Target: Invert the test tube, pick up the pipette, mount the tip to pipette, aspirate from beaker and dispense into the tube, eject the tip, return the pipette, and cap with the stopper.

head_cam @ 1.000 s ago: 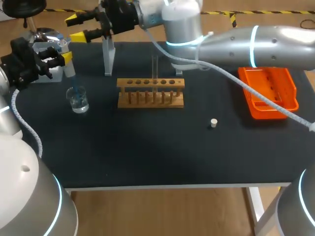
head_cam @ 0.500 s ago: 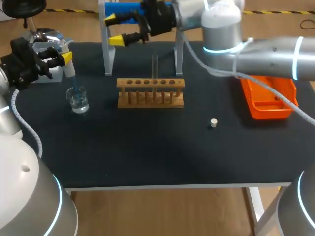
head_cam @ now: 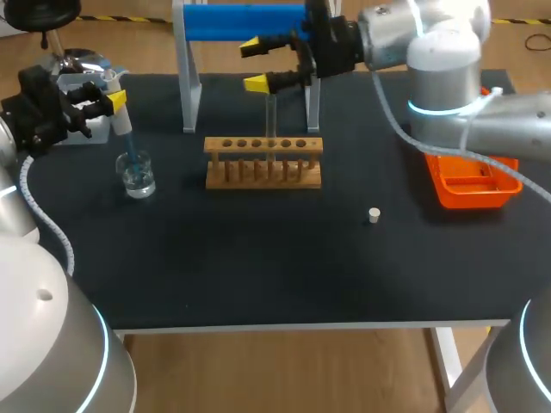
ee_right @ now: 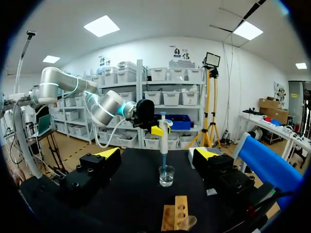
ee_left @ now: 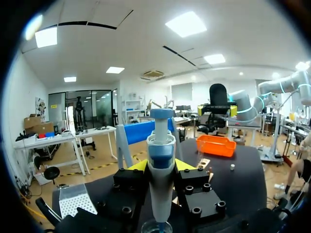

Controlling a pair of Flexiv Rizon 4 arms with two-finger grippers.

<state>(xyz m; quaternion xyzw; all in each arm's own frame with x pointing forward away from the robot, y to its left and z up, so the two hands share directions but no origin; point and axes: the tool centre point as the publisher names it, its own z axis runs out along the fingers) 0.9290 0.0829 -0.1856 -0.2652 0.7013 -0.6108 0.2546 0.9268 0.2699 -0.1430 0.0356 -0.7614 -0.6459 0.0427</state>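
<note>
My left gripper (head_cam: pixel 110 97) is shut on the blue-and-white pipette (head_cam: pixel 121 125), held upright with its tip down in the glass beaker (head_cam: pixel 137 177) at the table's left. In the left wrist view the pipette (ee_left: pixel 160 165) stands between the fingers above the beaker's rim (ee_left: pixel 156 226). A clear test tube (head_cam: pixel 270 120) stands upright in the wooden rack (head_cam: pixel 263 162). Just behind and above the tube hangs my right gripper (head_cam: pixel 256 64), open and empty. The right wrist view looks over the rack (ee_right: pixel 175 213) toward the beaker (ee_right: pixel 166 175) and pipette (ee_right: pixel 164 141). The white stopper (head_cam: pixel 373 215) lies right of the rack.
An orange basket sits at the right, under my right arm. The blue-barred pipette stand (head_cam: pixel 245 22) stands at the back behind the rack. A white tray (head_cam: pixel 89 120) lies at the back left behind my left gripper.
My right arm has swung rightward along the back, from above the back left corner to over the rack, its fingers spreading wider. The left arm and pipette have not moved.
</note>
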